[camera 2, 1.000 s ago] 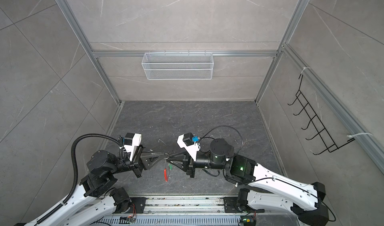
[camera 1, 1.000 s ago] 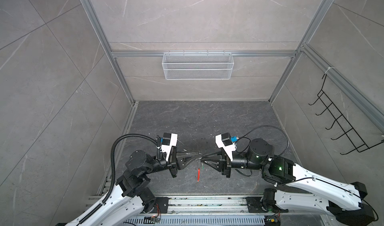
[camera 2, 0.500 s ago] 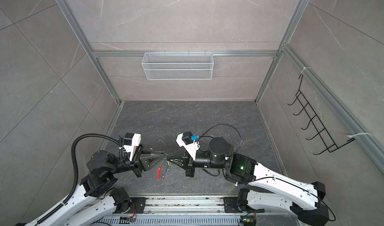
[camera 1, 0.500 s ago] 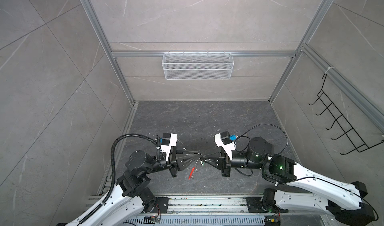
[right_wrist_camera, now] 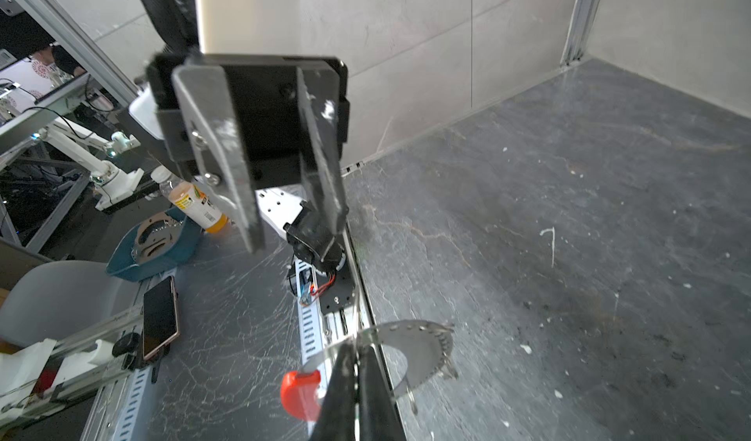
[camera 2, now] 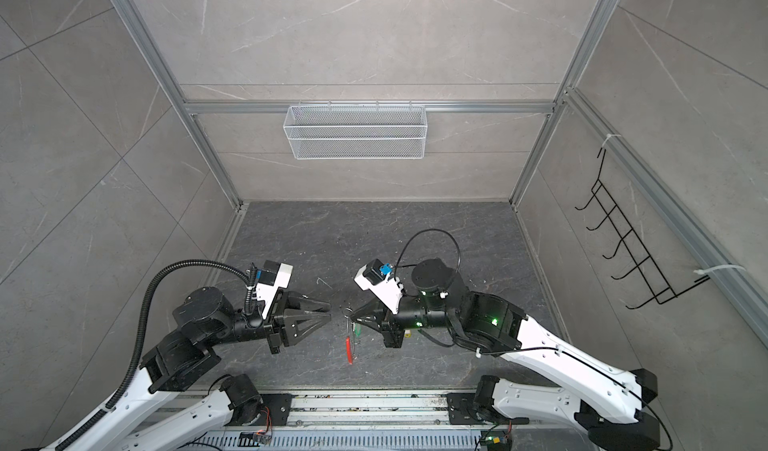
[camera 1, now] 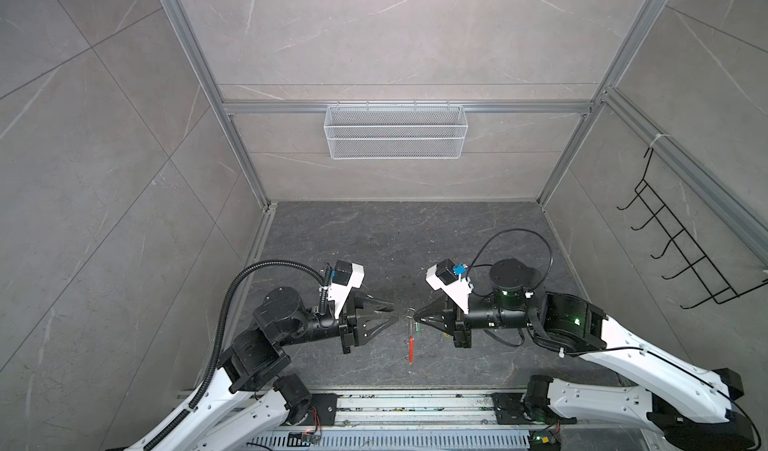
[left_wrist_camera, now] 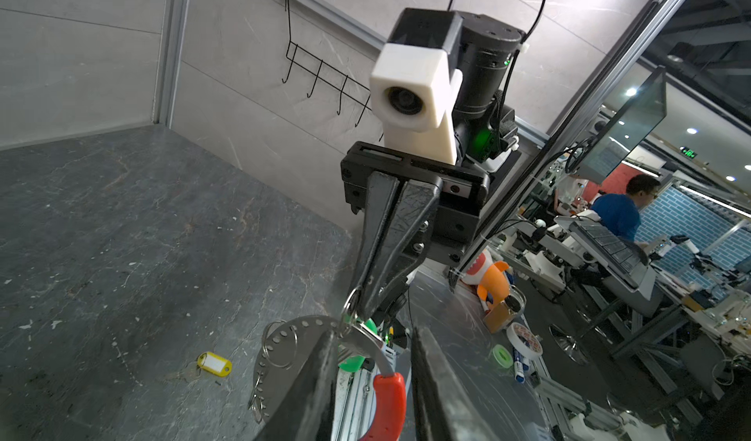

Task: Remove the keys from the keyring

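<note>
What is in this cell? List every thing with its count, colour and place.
keyring: one, grey metal with red sleeve, hanging from the right gripper
green-tag key: one, hanging at the keyring
yellow-tag key: one, lying on the dark floor, off the ring
wire basket: one, white, back wall
hook rack: one, black, right wall
left gripper: black, open, facing the ring
right gripper: black, shut on the keyring

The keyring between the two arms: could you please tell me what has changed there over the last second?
The left gripper opened its fingers and let go of the keyring; the red sleeve swung toward the left arm and now hangs straight down again. The right gripper stayed shut on the keyring, and both arms roughly kept their places.
</note>
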Robot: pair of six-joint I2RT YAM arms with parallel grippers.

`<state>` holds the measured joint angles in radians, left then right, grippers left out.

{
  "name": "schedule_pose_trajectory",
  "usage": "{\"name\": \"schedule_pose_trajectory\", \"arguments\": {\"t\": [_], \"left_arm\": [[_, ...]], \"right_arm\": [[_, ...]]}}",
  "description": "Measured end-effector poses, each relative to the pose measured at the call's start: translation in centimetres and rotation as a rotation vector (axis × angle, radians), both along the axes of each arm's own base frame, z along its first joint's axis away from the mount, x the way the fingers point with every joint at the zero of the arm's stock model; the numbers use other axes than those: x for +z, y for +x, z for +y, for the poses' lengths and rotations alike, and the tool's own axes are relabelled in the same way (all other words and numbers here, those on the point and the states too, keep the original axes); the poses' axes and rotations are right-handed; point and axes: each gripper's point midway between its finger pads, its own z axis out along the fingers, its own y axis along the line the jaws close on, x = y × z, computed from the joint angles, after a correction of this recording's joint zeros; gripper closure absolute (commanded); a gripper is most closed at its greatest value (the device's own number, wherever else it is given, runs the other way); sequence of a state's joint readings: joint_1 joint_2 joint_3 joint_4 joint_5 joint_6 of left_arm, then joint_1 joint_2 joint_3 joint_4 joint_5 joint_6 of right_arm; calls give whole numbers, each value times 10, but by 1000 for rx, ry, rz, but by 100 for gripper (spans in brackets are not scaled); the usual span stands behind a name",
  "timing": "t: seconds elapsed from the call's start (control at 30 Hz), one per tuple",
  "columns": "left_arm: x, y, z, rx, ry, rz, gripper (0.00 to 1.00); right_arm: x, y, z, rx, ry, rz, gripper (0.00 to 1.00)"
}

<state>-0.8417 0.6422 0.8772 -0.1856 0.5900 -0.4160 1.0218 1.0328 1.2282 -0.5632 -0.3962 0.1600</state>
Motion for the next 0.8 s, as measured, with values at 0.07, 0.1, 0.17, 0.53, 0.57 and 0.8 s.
{"name": "schedule_pose_trajectory", "arguments": {"t": [0.07,0.1,0.17,0.53,0.57,0.8], "left_arm": [[-6,0,-2,-11,34,9,67],[-10,0,-3,-18,55,16,67],[-16,1,-5,-25,87,27,67],[-36,4,-18,-75,158,61,77],[-36,4,-19,-81,157,61,77],[-39,2,-23,-115,160,75,79]], "right_arm": [[-7,4,-3,7,-34,38,100],[-10,5,-3,16,-53,57,100],[-13,5,-2,41,-77,87,100],[-18,-13,1,180,-124,174,100],[-19,-14,1,183,-127,176,100],[-19,-15,1,191,-128,175,100]]}}
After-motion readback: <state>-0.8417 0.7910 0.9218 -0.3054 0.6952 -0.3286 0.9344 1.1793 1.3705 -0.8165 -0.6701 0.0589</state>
